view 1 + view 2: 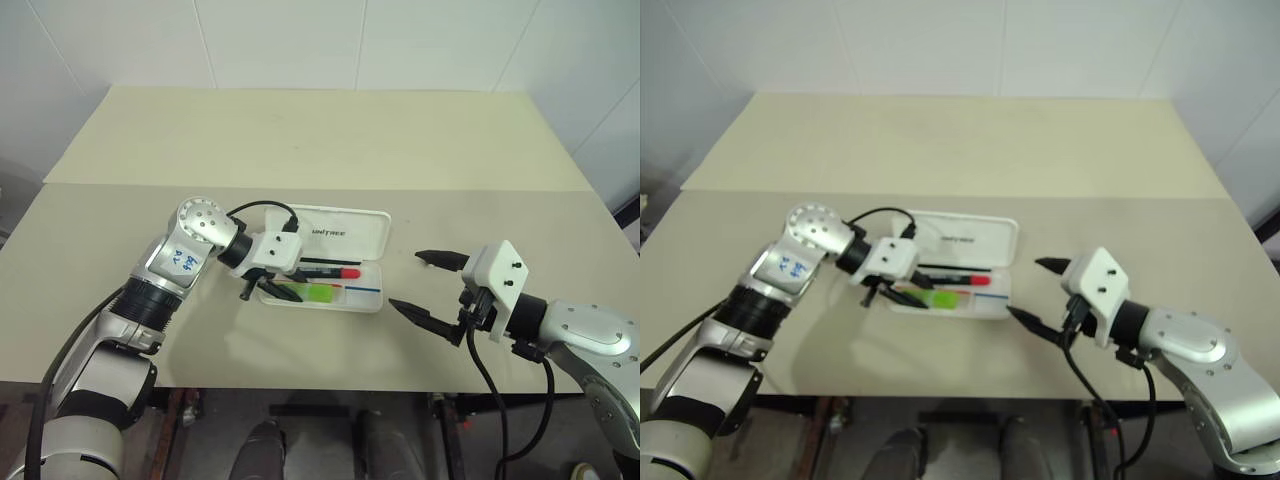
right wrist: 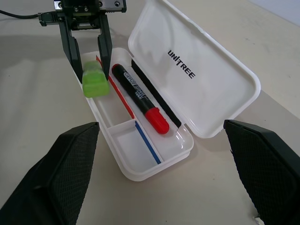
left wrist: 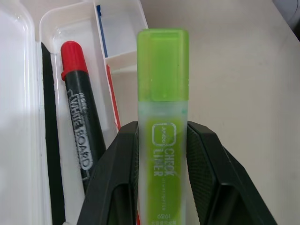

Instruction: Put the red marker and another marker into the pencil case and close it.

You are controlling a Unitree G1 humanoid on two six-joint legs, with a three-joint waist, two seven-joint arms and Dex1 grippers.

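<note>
The white pencil case [image 1: 345, 232] lies open on the table, its lid flat behind the tray. The red marker [image 1: 330, 272] rests inside the tray along the hinge side, red cap toward the right. My left gripper [image 1: 270, 293] reaches in from the left and is shut on the lime-green marker [image 3: 162, 93], whose cap end hangs over the tray's front compartment beside the red marker [image 2: 140, 101]. My right gripper [image 1: 405, 280] stands open just right of the case, with nothing between its fingers [image 2: 61, 168].
A small divided compartment [image 2: 133, 145] takes up the tray's right end. The beige table [image 1: 300, 140] stretches far behind the case; its front edge runs close under both grippers. A black cable [image 1: 262, 207] loops over my left wrist.
</note>
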